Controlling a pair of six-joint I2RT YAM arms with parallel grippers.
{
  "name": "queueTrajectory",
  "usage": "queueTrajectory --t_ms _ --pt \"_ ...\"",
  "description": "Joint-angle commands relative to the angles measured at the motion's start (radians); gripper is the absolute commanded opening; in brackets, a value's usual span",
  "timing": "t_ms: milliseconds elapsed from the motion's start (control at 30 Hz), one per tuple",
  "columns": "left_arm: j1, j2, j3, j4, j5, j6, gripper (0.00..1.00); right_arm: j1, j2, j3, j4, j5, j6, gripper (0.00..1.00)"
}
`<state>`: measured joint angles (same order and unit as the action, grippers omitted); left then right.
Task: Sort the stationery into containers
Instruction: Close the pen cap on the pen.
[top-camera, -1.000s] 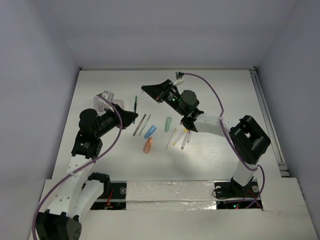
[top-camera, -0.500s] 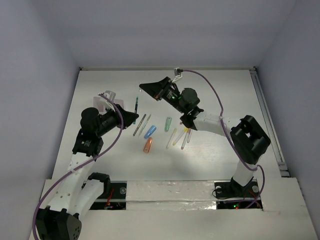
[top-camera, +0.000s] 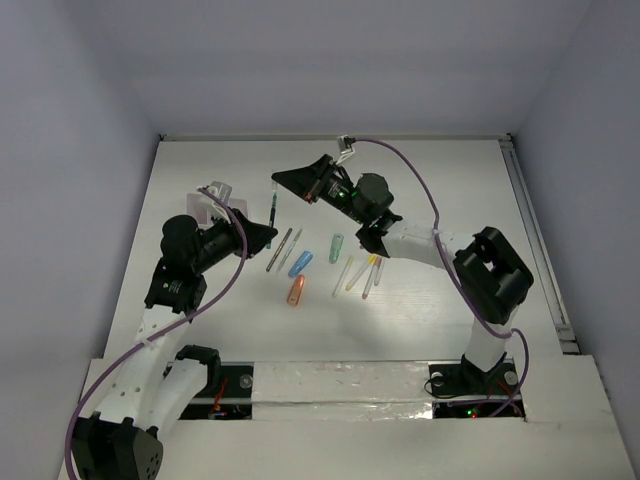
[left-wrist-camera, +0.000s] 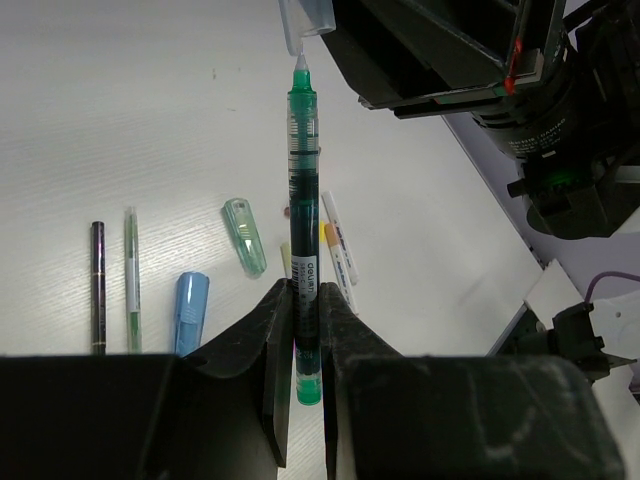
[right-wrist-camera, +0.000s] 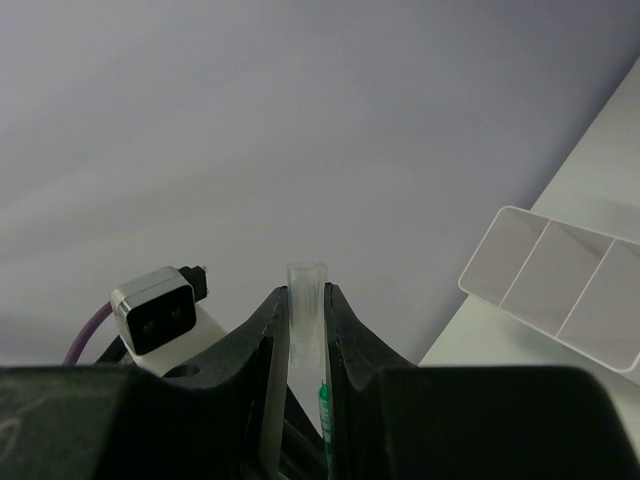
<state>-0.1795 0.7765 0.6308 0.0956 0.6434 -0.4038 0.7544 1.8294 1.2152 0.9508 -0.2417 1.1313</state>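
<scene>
top external: high, from the rear, looking down.
left wrist: close, facing the white table (left-wrist-camera: 120, 120).
right wrist: close, facing the grey wall (right-wrist-camera: 300, 120).
shared: slim green pen (left-wrist-camera: 304, 200), in all 3.

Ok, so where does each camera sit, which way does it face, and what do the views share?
Top external: fixed above and behind the arms, looking down at the table; left gripper and right gripper close together.
Left wrist: on the left arm, looking along its own fingers at the green pen they clamp, loose pens beyond.
Right wrist: on the right arm, looking past its fingers, pinching a clear cap, toward the wall and white tray.
Shared: both wrist views show pen tip and cap.
</scene>
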Motion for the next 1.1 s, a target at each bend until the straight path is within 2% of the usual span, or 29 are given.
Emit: queueTrajectory --t_ms 0,1067 --pt "-0.003 -0.019 0.015 0.020 0.015 0.016 0.00 0.010 -0.018 0.021 0.039 -0.015 -0.011 0.00" --pt "-0.003 -0.049 0.018 0.023 0.001 0.023 0.00 0.010 0.030 0.041 0.042 -0.077 -0.015 0.00"
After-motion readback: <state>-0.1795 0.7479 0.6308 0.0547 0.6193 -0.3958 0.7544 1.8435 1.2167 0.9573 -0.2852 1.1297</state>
